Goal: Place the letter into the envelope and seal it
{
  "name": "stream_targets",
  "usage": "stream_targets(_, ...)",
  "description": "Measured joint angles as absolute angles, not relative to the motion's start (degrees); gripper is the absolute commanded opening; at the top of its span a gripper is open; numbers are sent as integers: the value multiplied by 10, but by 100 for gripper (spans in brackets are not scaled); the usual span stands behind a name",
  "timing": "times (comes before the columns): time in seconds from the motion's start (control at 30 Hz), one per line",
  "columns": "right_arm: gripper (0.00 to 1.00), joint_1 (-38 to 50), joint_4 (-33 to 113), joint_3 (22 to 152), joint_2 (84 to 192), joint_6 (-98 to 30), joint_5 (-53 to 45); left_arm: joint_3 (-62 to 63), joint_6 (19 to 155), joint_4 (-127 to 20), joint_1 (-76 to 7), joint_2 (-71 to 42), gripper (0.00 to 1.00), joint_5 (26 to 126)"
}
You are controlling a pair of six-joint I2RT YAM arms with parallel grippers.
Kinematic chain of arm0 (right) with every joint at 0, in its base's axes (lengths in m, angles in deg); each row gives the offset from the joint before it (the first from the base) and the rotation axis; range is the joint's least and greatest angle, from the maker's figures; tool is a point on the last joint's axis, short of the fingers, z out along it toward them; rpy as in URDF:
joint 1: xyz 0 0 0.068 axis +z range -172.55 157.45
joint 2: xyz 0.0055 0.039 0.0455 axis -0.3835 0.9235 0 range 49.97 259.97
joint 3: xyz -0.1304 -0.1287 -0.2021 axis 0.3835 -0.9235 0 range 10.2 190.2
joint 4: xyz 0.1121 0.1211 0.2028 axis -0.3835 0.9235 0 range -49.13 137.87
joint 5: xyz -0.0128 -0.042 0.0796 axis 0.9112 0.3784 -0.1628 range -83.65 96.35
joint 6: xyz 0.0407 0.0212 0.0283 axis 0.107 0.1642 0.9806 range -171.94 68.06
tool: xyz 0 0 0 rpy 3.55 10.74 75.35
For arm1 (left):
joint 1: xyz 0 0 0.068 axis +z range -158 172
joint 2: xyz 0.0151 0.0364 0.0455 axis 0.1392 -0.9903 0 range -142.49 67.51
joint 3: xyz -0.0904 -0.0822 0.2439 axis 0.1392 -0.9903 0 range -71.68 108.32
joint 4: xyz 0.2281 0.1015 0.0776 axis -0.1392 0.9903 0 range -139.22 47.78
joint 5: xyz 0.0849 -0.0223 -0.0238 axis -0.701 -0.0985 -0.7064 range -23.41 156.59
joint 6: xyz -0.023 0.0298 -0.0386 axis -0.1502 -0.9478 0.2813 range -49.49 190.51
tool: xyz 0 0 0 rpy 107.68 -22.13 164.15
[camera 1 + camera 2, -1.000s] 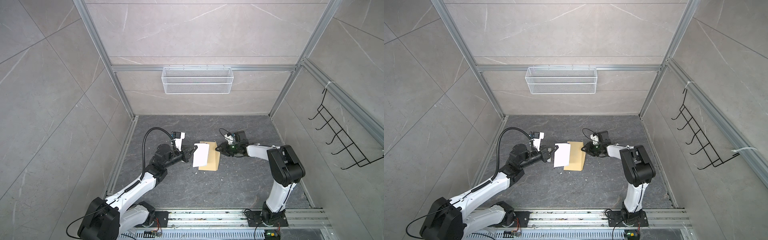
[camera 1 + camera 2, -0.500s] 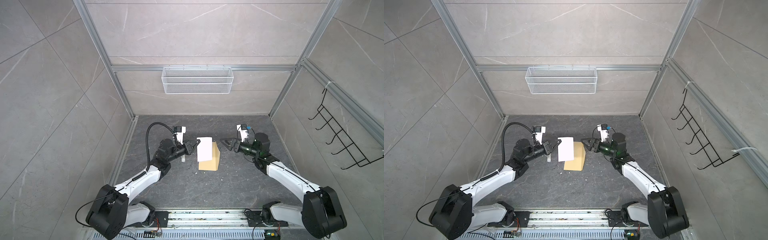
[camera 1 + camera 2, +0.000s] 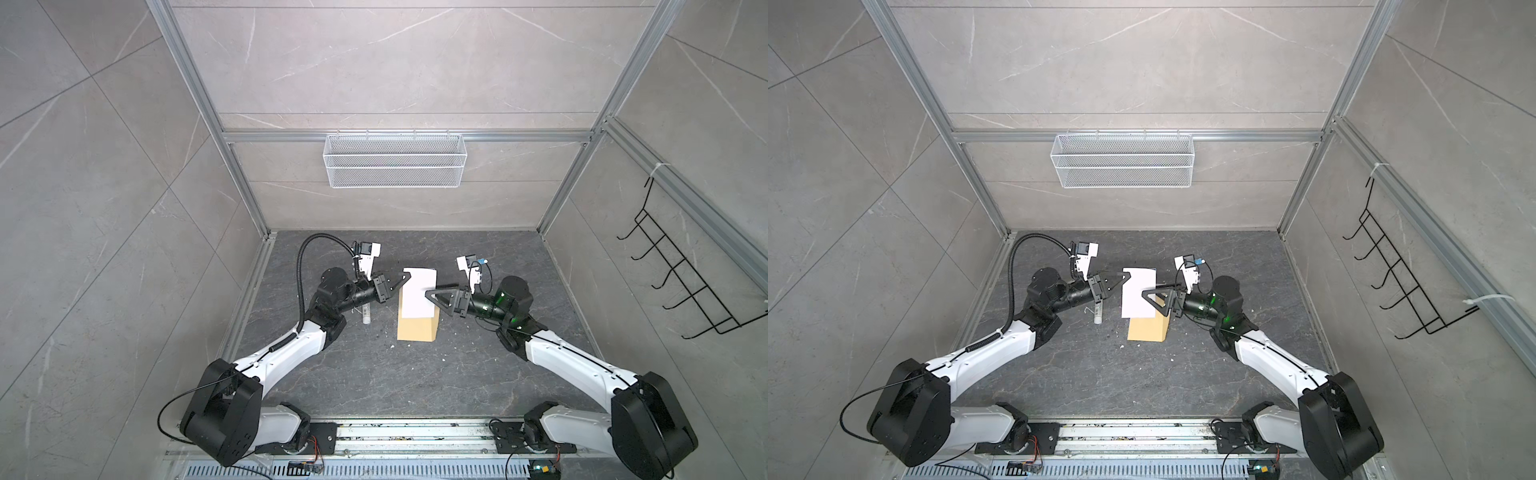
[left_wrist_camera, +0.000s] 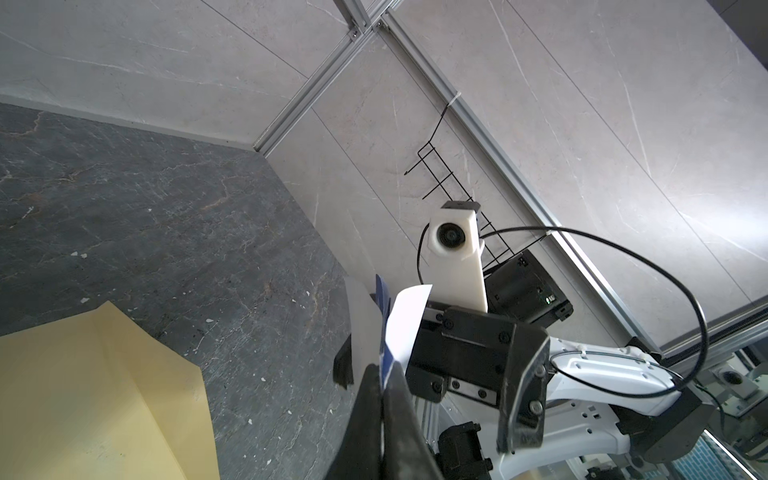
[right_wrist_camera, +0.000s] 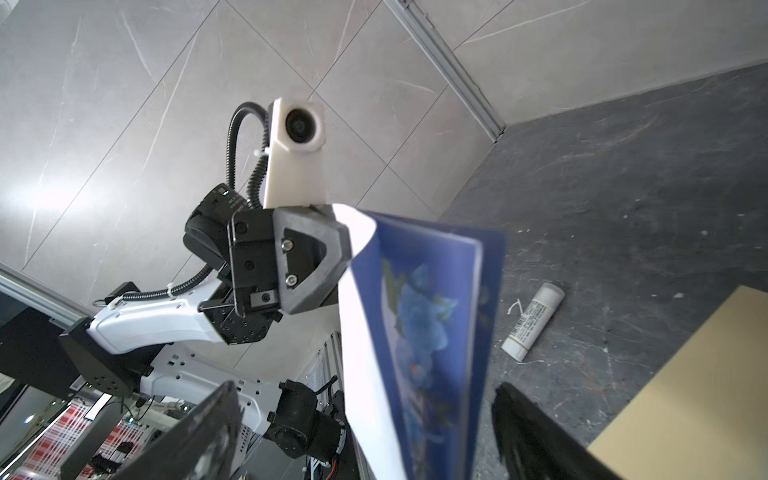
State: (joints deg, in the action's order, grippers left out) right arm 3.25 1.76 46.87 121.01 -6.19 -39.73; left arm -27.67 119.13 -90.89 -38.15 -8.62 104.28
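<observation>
No word or number can be read anywhere. The small white cylindrical stick (image 5: 533, 322) lies on the dark grey stone counter (image 5: 623, 166), at about 9 o'clock from the flat tan paper envelope (image 3: 417, 330) in a top view. It carries a barcode and lines of fine black print, too small to make out

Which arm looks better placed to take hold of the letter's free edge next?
Right. The right fingers stand open astride that edge of the letter; the left fingers are shut on its other edge, holding it above the envelope.
</observation>
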Motion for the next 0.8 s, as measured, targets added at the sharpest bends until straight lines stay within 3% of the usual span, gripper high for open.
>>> stream_targets(0.13, 89, 45, -14, 460, 1228, -49, -388, -277, 1207, -932, -382, -95, 0, 1043)
stream_targets(0.2, 80, 46, -30, 457, 1241, -38, -385, -277, 1213, -936, -382, -97, 0, 1043)
stream_targets(0.47, 28, 55, -91, 448, 1279, 2, -382, -277, 1214, -939, -382, -97, 0, 1045)
stream_targets(0.63, 2, 55, -120, 446, 1283, 17, -385, -277, 1210, -931, -382, -97, 0, 1045)
stream_targets(0.73, 0, 56, -123, 445, 1283, 22, -384, -277, 1201, -918, -381, -97, 0, 1043)
stream_targets(0.8, 0, 57, -111, 445, 1283, 17, -380, -277, 1190, -904, -380, -97, 15, 1041)
